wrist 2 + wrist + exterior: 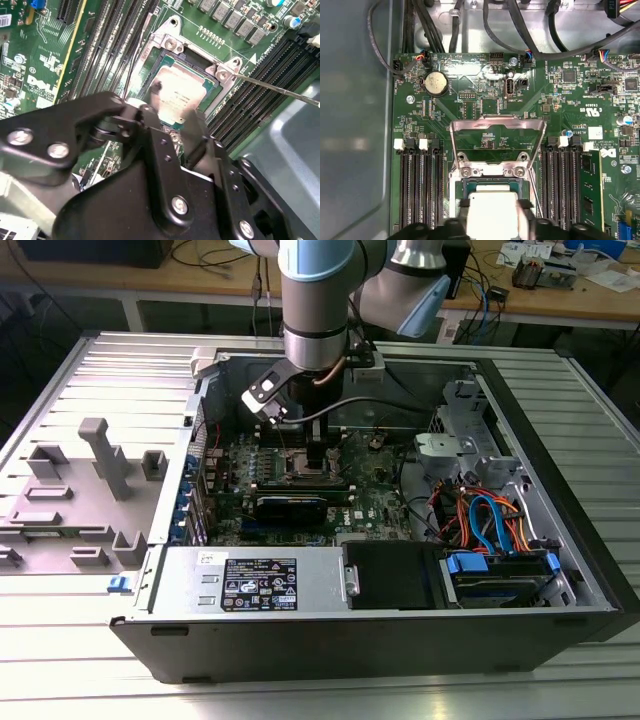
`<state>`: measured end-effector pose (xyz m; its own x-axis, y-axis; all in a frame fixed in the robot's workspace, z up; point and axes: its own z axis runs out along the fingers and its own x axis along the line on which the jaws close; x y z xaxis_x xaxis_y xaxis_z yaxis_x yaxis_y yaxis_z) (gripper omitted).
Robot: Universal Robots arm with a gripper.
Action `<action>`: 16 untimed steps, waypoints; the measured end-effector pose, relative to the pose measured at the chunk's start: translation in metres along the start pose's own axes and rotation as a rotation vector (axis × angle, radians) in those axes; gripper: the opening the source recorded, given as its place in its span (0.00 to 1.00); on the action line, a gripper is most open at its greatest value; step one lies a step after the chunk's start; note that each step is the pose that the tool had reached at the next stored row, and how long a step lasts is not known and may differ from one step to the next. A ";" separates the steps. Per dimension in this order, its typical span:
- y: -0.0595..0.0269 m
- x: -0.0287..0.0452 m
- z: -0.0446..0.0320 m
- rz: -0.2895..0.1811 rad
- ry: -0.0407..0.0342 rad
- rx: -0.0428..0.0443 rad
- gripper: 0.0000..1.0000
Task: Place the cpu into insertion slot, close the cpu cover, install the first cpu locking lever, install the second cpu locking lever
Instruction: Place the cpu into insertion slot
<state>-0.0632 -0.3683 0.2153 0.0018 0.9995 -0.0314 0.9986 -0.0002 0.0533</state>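
The cpu [182,92], a flat silver square, sits low in the insertion slot [172,45] on the green motherboard. My gripper [172,102] has a black finger against each of two opposite cpu edges and is closing on it. In the first wrist view the cpu [492,215] lies between the fingertips [465,202], just below the slot's silver rim [490,172]. The cpu cover [495,122] stands swung up and open behind the slot. A thin wire lever [280,87] juts out beside the socket. In the exterior view the gripper [318,462] reaches down into the case over the slot [300,478].
Long black memory slots [420,185] flank the socket on both sides, one holding a green module [590,190]. A coin battery [436,82] and black cables [430,25] lie beyond the cover. Drive bays with blue and orange cables [490,525] fill the case at the exterior view's right.
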 end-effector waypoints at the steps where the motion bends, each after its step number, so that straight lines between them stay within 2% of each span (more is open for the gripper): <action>1: 0.0000 0.0000 0.0000 0.000 -0.0001 0.0001 0.42; 2: 0.0000 0.0000 -0.0001 0.000 -0.0002 0.0001 0.42; 4: 0.0001 0.0000 -0.0001 0.000 -0.0002 0.0002 0.18; 5: 0.0001 0.0000 -0.0001 0.000 -0.0002 0.0002 0.11; 16: -0.0002 -0.0001 0.0000 0.000 -0.0002 0.0002 0.11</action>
<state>-0.0634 -0.3684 0.2152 0.0018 0.9995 -0.0316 0.9986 -0.0001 0.0531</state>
